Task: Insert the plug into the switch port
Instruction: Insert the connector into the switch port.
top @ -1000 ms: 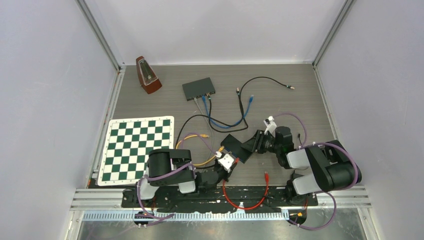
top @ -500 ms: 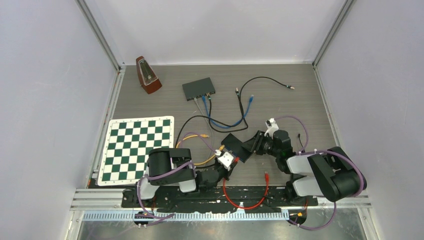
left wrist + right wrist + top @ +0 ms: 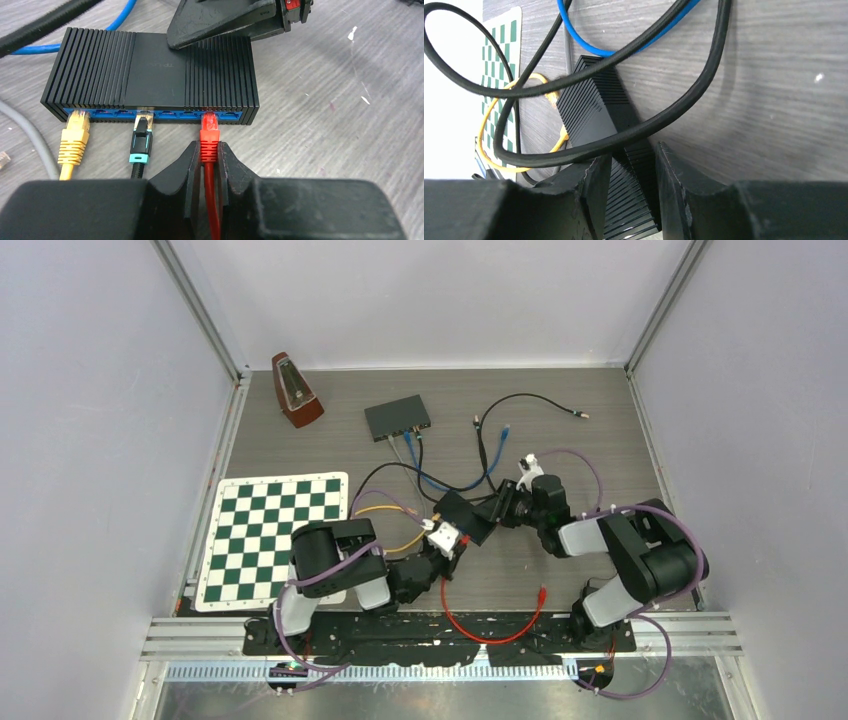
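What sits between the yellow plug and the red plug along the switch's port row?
In the left wrist view, one black plug with a teal boot, seated in the switch; the ports on either side of it look empty.

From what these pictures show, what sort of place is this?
Probably a lab robot test cell: plain white walls on metal posts enclose the table, two arms are bolted at its near edge, and unrelated props lie on it: network switch, chessboard, metronome.

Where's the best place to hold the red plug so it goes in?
On the red plug, pinch the ribbed boot behind the tip, coming from the cable end. Its sides are flat and it points straight at the switch, so the left gripper can push straight in.
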`<action>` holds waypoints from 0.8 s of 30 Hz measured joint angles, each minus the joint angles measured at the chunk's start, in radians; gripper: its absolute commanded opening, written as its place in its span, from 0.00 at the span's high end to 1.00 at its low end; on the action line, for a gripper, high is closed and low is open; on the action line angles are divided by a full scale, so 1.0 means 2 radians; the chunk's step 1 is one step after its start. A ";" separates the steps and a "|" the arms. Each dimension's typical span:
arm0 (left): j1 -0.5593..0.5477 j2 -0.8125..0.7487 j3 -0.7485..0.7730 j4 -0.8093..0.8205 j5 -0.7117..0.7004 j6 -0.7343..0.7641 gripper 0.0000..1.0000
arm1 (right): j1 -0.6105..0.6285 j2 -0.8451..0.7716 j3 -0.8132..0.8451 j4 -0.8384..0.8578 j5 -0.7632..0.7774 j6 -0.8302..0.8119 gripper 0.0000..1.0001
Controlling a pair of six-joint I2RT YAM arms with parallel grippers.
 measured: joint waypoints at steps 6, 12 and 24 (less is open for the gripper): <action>0.031 -0.009 0.002 -0.016 0.029 0.000 1.00 | 0.000 0.036 0.034 0.002 -0.005 -0.001 0.54; 0.054 -0.009 0.026 -0.044 0.048 -0.001 1.00 | -0.018 0.043 0.112 -0.114 -0.024 -0.035 0.48; 0.070 -0.009 0.066 -0.091 0.021 -0.004 1.00 | -0.063 0.030 0.247 -0.359 -0.028 -0.108 0.45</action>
